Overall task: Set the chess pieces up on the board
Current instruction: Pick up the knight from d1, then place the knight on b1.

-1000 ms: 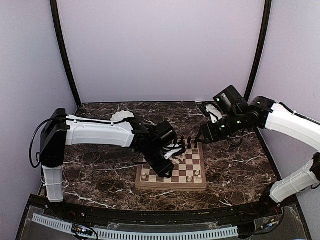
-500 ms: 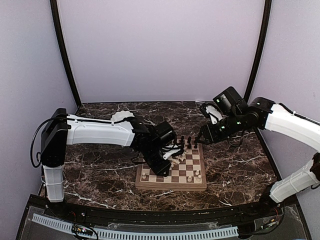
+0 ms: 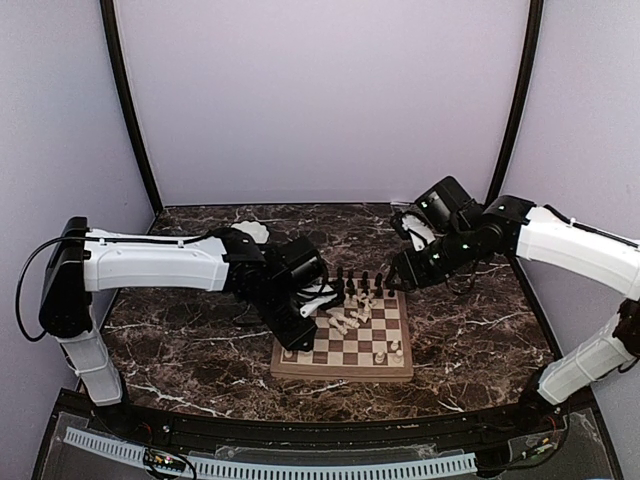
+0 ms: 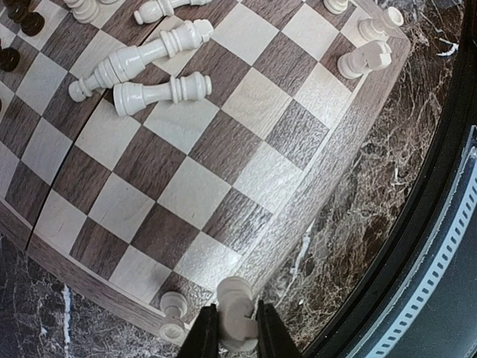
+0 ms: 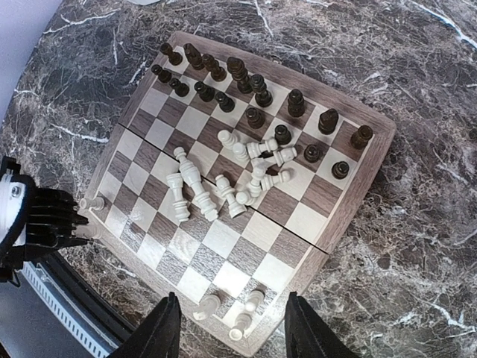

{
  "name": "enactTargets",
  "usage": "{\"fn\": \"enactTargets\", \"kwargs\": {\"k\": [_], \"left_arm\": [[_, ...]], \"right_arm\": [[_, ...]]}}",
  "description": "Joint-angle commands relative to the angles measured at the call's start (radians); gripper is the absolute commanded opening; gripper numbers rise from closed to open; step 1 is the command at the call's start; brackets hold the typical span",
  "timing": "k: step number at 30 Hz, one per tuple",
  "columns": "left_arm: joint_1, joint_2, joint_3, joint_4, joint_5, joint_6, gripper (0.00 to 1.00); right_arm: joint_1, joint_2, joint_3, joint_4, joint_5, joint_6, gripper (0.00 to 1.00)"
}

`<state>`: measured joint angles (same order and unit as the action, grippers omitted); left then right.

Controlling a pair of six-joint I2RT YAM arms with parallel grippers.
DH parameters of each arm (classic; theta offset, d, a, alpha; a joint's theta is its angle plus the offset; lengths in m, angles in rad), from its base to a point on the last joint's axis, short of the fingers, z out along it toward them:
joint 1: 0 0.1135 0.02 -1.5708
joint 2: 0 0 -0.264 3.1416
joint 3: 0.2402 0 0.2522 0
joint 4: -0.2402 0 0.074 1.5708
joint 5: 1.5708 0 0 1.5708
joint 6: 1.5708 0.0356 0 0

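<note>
We see a dark brown marble-patterned table (image 3: pixel 190 350) with white veins, enclosed by plain pale lilac walls (image 3: pixel 320 100); two black curved poles (image 3: pixel 128 120) rise at the back corners.

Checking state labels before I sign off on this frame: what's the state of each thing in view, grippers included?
left gripper: shut on a white piece at the board's near-left corner.
right gripper: open, empty, above the board.
board: unfolded, flat on the table.
dark pieces: upright, in two far rows.
white pile: toppled, mid-board.
near-edge white pieces: upright.
</note>
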<state>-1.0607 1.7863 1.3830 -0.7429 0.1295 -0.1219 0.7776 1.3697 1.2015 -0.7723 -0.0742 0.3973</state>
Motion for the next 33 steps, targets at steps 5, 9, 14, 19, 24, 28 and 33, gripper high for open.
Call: {"fn": "enactTargets", "kwargs": {"k": [5, 9, 14, 19, 24, 28, 33], "left_arm": [[-0.002, -0.005, -0.029, -0.007, -0.020, -0.012, 0.16], [-0.002, 0.007, -0.038, 0.006, -0.023, -0.009, 0.16], [-0.002, 0.029, -0.044, 0.021, -0.021, 0.008, 0.16], [-0.001, 0.049, -0.042, 0.030, -0.025, 0.015, 0.17], [-0.001, 0.064, -0.044, 0.036, -0.022, 0.019, 0.21], [-0.001, 0.066, -0.043, 0.032, -0.028, 0.023, 0.34], [-0.001, 0.054, -0.032, 0.029, -0.041, 0.031, 0.42]], "right_arm": [[-0.008, 0.036, 0.056, 0.039, -0.030, -0.011, 0.49], [-0.008, 0.035, 0.053, 0.039, -0.029, -0.009, 0.49], [-0.008, 0.040, 0.053, 0.041, -0.036, -0.005, 0.49], [-0.008, 0.045, 0.060, 0.038, -0.034, -0.009, 0.49], [-0.008, 0.051, 0.061, 0.035, -0.033, -0.009, 0.49], [-0.008, 0.054, 0.059, 0.035, -0.035, -0.013, 0.49], [-0.008, 0.061, 0.064, 0.033, -0.032, -0.020, 0.49]]}}
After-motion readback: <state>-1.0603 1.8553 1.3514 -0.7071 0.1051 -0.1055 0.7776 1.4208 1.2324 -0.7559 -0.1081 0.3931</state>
